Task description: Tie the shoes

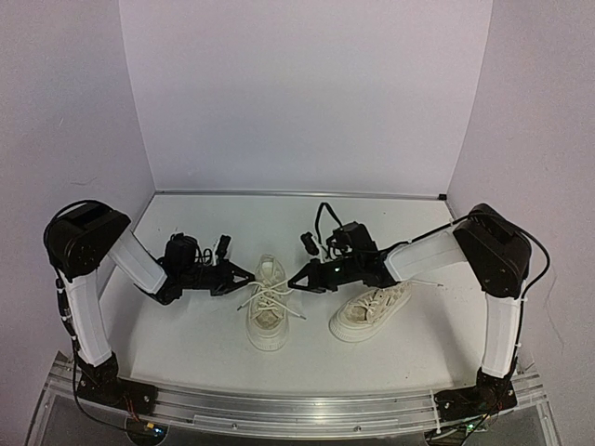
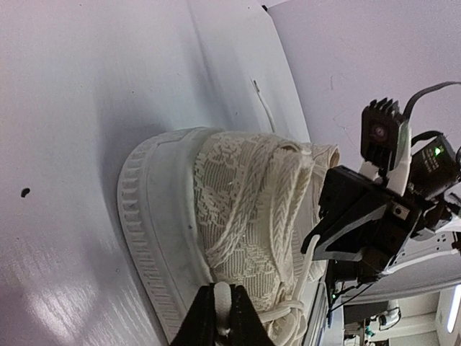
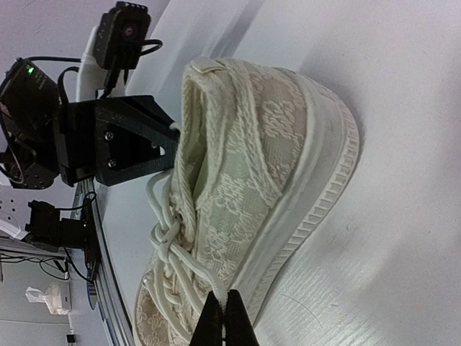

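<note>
Two cream canvas shoes are set on the desk [image 1: 186, 346], toes toward the near edge: the centre shoe [image 1: 267, 314] and its mate [image 1: 370, 314], angled, to the right. The centre shoe is flanked by both jaws. The left jaws are pinched nearly shut on what looks like a strand of white lace [image 2: 222, 297]. The right jaws are closed tight, low by the sole (whether lace is caught cannot be told). The canvas is judged soft and light, the rubber sole stiff. The thin limp lace is best taken near its free end, since a hard pull could drag the shoe. The desk is smooth, white and faintly glossy, and is enclosed by plain pale walls [image 1: 307, 93].
</note>
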### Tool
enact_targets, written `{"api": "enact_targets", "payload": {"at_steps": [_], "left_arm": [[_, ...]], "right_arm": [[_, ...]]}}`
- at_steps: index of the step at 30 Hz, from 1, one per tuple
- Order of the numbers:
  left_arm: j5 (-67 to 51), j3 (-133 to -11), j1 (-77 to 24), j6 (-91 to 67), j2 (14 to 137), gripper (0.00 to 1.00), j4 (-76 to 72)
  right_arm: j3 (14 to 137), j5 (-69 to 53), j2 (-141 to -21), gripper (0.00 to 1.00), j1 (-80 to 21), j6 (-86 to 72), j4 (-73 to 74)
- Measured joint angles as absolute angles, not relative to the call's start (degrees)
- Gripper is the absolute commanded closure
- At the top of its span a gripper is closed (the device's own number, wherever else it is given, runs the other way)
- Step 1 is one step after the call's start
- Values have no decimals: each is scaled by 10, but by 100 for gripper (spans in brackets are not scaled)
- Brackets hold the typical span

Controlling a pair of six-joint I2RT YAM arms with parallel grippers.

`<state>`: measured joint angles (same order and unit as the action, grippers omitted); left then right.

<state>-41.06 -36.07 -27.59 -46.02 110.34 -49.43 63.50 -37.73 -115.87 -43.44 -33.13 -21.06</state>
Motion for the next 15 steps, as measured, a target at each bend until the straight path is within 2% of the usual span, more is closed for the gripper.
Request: {"api": "enact_targets", "payload": {"at_steps": [15], "left_arm": [[-331, -313, -278, -431, 1001, 100, -451]], "right_arm": [[520, -290, -1131, 100, -442, -432, -330]]}}
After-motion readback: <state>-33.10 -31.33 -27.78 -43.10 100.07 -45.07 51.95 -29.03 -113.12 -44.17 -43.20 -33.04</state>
